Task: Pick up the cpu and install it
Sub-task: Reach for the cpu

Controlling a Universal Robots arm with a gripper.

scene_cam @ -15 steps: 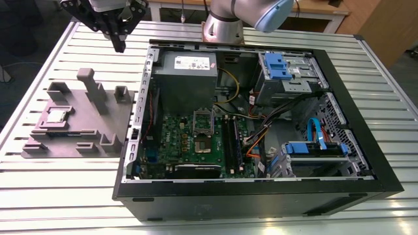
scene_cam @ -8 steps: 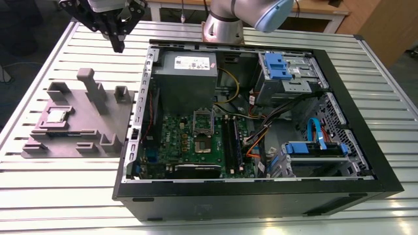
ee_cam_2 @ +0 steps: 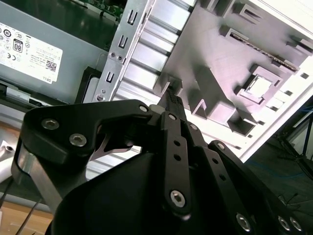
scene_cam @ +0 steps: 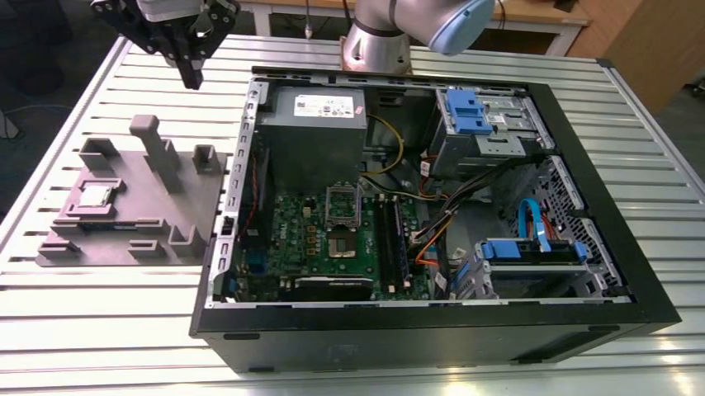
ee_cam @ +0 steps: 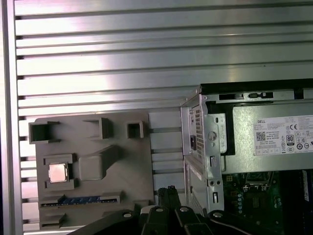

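Note:
The cpu (scene_cam: 97, 195), a small shiny square chip, lies in a recess of the grey moulded tray (scene_cam: 138, 210) at the exterior view's left. Both wrist views show the cpu (ee_cam_2: 259, 87) (ee_cam: 57, 172) lying flat in the tray (ee_cam_2: 205, 44) (ee_cam: 129, 169). My gripper (scene_cam: 194, 81) hangs high above the table, behind the tray and well clear of the chip. Its black fingers are shut together with nothing between them, as the gripper (ee_cam_2: 172, 95) (ee_cam: 167, 192) appears in both wrist views. The silver socket frame (scene_cam: 340, 216) sits on the green motherboard inside the open computer case (scene_cam: 573, 157).
The tray carries upright posts (scene_cam: 154, 153) beside the chip. A grey power supply (scene_cam: 314, 124), cables and blue drive brackets (scene_cam: 529, 247) crowd the case. The case's metal wall (ee_cam: 208, 147) stands between tray and motherboard. The slatted aluminium table (scene_cam: 111, 313) extends around both.

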